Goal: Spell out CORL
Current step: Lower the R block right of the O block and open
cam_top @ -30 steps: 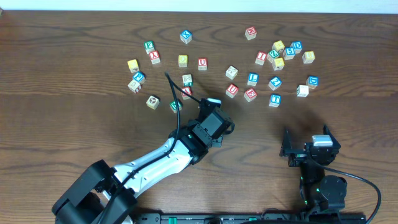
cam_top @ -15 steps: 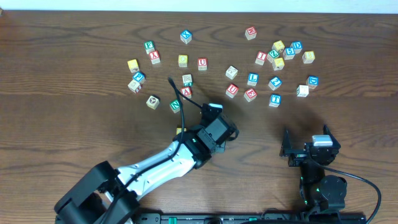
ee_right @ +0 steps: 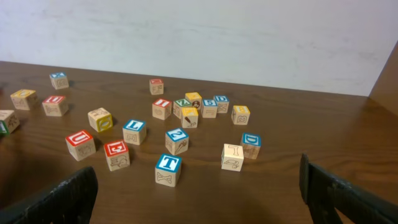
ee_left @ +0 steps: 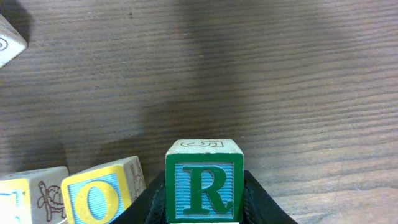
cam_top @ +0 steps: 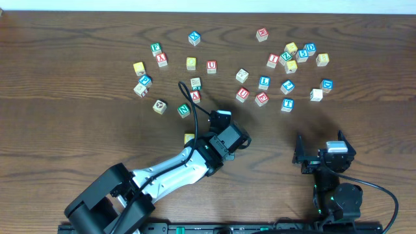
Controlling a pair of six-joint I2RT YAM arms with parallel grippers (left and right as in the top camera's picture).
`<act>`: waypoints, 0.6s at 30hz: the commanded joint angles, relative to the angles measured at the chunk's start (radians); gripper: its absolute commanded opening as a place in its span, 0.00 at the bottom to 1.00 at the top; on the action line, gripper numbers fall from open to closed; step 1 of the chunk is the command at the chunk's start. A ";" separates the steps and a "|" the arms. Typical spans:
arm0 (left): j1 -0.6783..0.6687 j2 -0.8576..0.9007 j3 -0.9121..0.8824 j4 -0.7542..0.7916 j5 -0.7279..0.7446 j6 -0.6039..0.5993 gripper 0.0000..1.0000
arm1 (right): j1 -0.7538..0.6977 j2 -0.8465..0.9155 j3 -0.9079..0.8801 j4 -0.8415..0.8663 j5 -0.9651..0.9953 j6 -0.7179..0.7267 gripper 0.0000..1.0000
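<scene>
Left fingers [ee_left: 264, 205] clamp one wooden green-R cube [ee_left: 204, 186]; two more stand beside it, a yellow-framed O cube [ee_left: 99, 196] and a turtle-pictured cube [ee_left: 34, 194]. Right fingers [ee_right: 342, 193] gape wide, holding nothing.

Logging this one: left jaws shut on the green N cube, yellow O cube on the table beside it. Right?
Not the N. The left wrist view shows the left jaws shut on the green R cube; the green N cube lies free on the table in the overhead view. The yellow O cube is beside the held cube, as stated.

Some thirty cubes [cam_top: 264, 82] (two arms [cam_top: 175, 170])
</scene>
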 commanded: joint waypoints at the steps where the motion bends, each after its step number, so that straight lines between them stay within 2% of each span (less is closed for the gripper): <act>1: 0.000 0.031 -0.001 -0.005 -0.033 -0.017 0.07 | -0.004 -0.005 -0.002 -0.004 -0.002 -0.002 0.99; 15: 0.000 0.076 -0.001 0.011 -0.032 -0.039 0.07 | -0.004 -0.005 -0.002 -0.004 -0.002 -0.002 0.99; 18: 0.000 0.076 -0.001 0.012 -0.032 -0.039 0.11 | -0.004 -0.005 -0.002 -0.004 -0.002 -0.002 0.99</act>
